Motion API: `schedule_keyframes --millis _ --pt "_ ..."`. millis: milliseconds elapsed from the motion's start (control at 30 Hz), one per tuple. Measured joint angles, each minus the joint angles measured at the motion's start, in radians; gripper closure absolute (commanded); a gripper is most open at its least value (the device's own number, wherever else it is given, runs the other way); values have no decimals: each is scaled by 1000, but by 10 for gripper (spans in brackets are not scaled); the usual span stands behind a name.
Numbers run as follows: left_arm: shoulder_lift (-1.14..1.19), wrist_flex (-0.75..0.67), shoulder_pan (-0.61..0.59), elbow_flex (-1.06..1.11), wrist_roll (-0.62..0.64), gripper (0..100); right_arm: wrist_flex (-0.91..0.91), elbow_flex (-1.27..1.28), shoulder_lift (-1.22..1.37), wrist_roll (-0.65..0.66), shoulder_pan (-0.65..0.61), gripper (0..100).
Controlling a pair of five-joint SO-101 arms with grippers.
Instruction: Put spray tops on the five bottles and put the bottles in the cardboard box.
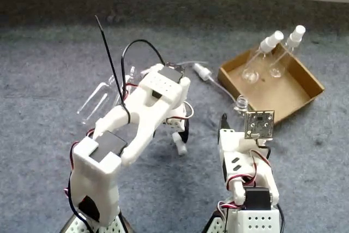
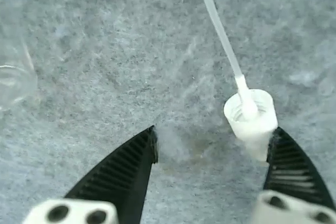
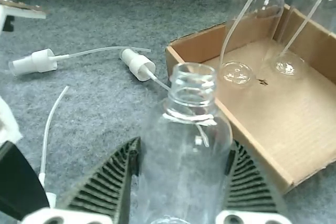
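My right gripper (image 3: pixel 182 153) is shut on an upright clear bottle (image 3: pixel 192 87) with an uncapped neck, held beside the cardboard box (image 3: pixel 247 114); from above, that bottle (image 1: pixel 240 103) is at the box's near corner. My left gripper (image 2: pixel 210 156) is open and low over the carpet. A white spray top (image 2: pixel 252 116) stands between its jaws, against one finger (image 2: pixel 294 166), with its tube pointing away. Two capped bottles (image 1: pixel 256 61) (image 1: pixel 283 53) stand in the box (image 1: pixel 302 99). Two loose spray tops (image 3: pixel 31 62) (image 3: pixel 137 65) lie on the carpet.
Two uncapped clear bottles (image 1: pixel 94 101) (image 1: pixel 121 83) lie on the grey carpet beyond the left arm (image 1: pixel 136 118). One bottle's rim (image 2: pixel 13 74) is near the left gripper. The right arm's base (image 1: pixel 248 189) is at the near edge.
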Motion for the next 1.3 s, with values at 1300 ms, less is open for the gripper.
schedule_keyframes --millis 1300 --pt "-133 150 -103 -187 -721 957 0 0 0 0 0 871"
